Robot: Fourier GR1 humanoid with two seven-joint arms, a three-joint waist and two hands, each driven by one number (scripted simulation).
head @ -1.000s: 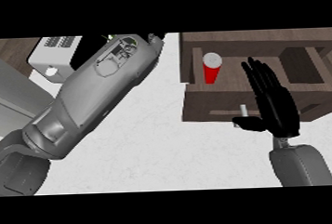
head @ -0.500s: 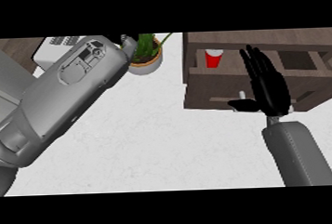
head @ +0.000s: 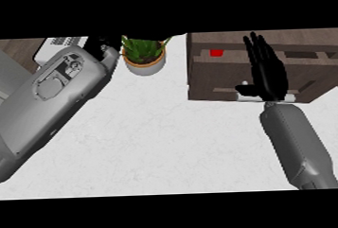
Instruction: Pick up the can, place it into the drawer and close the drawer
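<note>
Can (head: 216,52) sits inside the drawer (head: 220,88), far right. Right hand (head: 266,72), fingers straight and together, lies flat at the drawer front. Closing step, I judge: next, push the front inward. Left hand hidden; cannot tell.

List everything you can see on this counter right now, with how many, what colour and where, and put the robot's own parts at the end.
Can: one, red, only a small part showing inside the drawer, upper right.
Drawer: one, brown wood, upper right.
Potted plant: one, green leaves in a whitish-grey pot with an orange rim, top centre.
Appliance: one, pale, partly hidden, top left.
Counter: one, white, filling the middle.
Right hand: one, black, fingers straight, over the drawer's front, grey forearm below.
Left forearm: one, grey, left side; its hand barely shows.
</note>
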